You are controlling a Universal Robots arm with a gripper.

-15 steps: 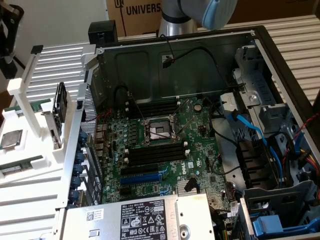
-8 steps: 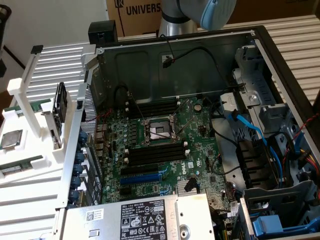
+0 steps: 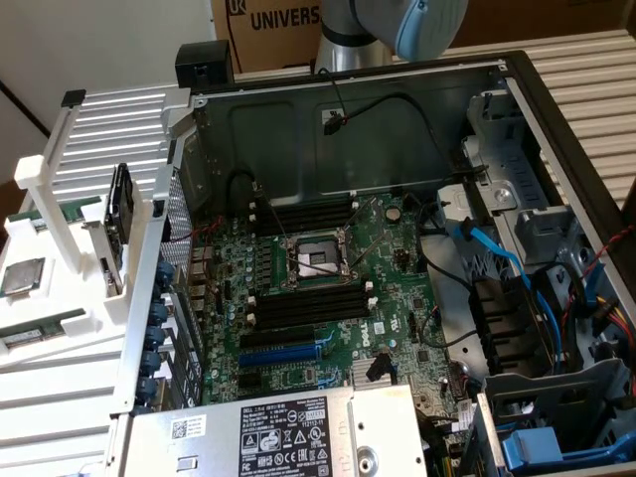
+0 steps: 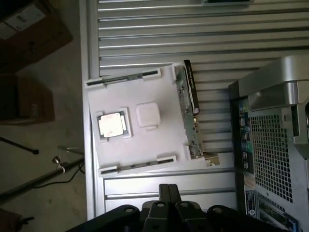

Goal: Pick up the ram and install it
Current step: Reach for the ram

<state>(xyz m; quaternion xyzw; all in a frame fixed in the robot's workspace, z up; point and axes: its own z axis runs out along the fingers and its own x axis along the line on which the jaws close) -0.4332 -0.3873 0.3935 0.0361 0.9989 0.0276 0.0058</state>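
1. Arm (image 3: 407, 25): grey-blue joint at the far edge of the exterior view, above the back wall of the open computer case (image 3: 517, 89); a cardboard box (image 3: 278, 20) stands behind it.
2. Pincer (image 4: 168, 191): seen from the wrist camera, pointing down; fingers pressed together, pinching nothing; it hangs over the ribbed bench (image 4: 193, 29) just off the edge of the white tray (image 4: 159, 140).
3. Ram (image 3: 58, 210) (image 4: 123, 78): lies in the far edge holder of the white tray (image 3: 60, 288), at the exterior view's left, outside the case; well apart from the pincer.
4. Second stick (image 3: 40, 334) (image 4: 137, 167) lies in the tray's near edge holder; the processor chip (image 3: 22, 276) (image 4: 112, 124) sits between the two.
5. Exterior view gives the case interior: green motherboard (image 3: 328, 278); long black slots (image 3: 303, 214) flanking the socket.
6. Wrist view gives the tray from above; the case's perforated wall (image 4: 270, 121) is beside it.
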